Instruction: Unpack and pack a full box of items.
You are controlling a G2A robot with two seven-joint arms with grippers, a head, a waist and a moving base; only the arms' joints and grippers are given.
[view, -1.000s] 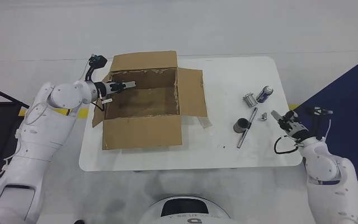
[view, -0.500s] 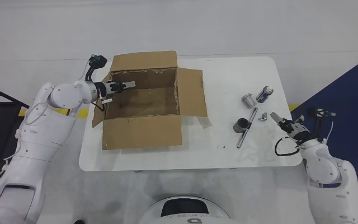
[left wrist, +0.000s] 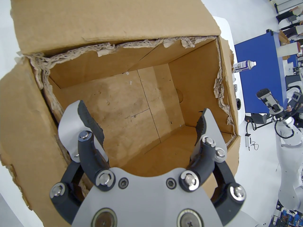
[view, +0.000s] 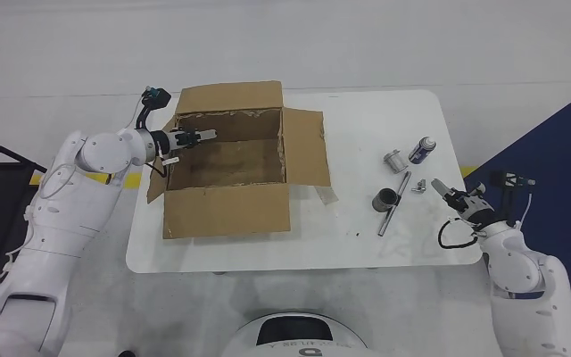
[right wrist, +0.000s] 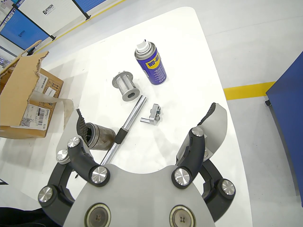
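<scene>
An open cardboard box (view: 227,165) (left wrist: 118,109) stands on the left half of the white table (view: 357,116), flaps spread and nothing inside. My left gripper (view: 203,135) (left wrist: 142,116) hangs open over the box's left rim, holding nothing. On the right lie a blue spray can (view: 422,149) (right wrist: 151,64), a flanged metal bushing (view: 396,160) (right wrist: 125,87), a dark cylinder (view: 384,198) (right wrist: 100,138), a steel rod (view: 393,204) (right wrist: 129,125) and a small bracket (view: 417,187) (right wrist: 154,115). My right gripper (view: 446,192) (right wrist: 148,113) is open just right of the bracket.
A torn strip of tape (right wrist: 64,109) hangs off the box's right flap (view: 306,147). The table's front edge (view: 303,265) runs close under the box. Blue panels (right wrist: 287,109) stand beyond the table's right side.
The right arm pulled back slightly toward the table's right edge between the earliest frame and half a second ago, then stayed still. The left arm did not move.
</scene>
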